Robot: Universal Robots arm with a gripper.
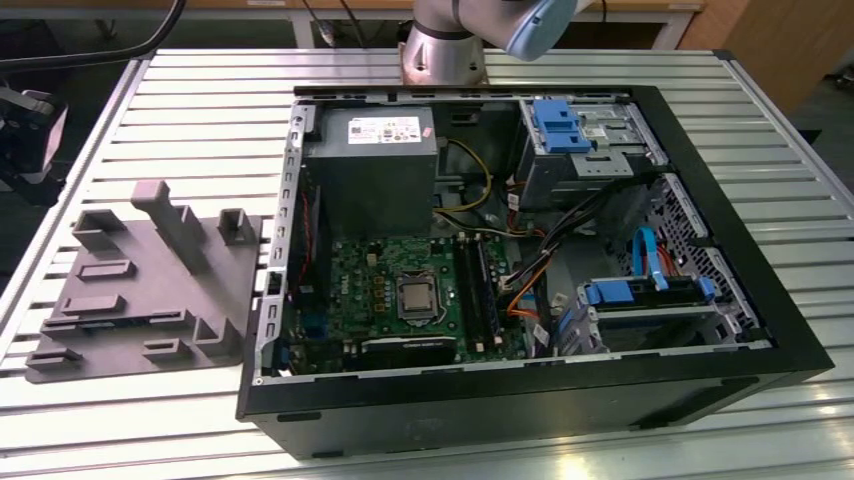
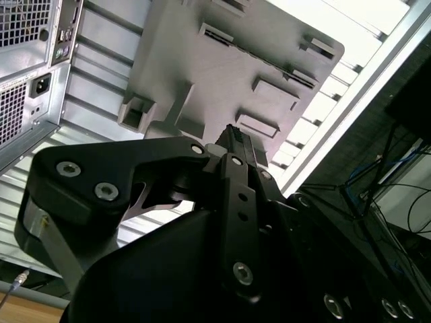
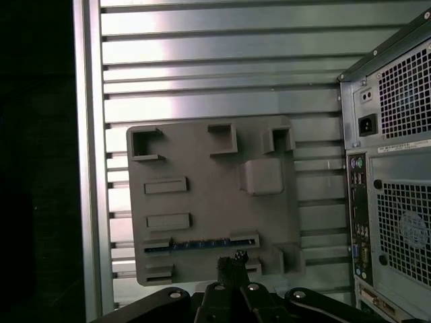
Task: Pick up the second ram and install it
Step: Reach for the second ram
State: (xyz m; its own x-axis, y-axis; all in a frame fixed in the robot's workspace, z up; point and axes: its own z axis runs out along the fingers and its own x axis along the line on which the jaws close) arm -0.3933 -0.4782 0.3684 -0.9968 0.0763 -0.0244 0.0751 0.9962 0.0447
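Note:
The second ram (image 3: 202,245) stands on edge in a long slot of the grey tray (image 3: 202,161). Only its thin blue-green top edge shows, in the first wrist view. My gripper (image 3: 231,261) hangs well above the tray, over the tray's edge just beside that slot, with its fingers shut together and nothing between them. In the second wrist view the shut gripper (image 2: 232,136) points toward the same tray (image 2: 202,60). In the exterior view the tray (image 1: 147,290) lies on the slatted table at the left of the open computer case (image 1: 534,260).
Inside the case, the long black memory slots (image 1: 477,290) run beside the processor socket (image 1: 416,293). Orange and black cables (image 1: 527,290) lie close to the slots. The power supply (image 1: 371,160) and blue drive brackets (image 1: 561,125) fill the far side. The case's rear panel (image 3: 394,168) stands near the tray.

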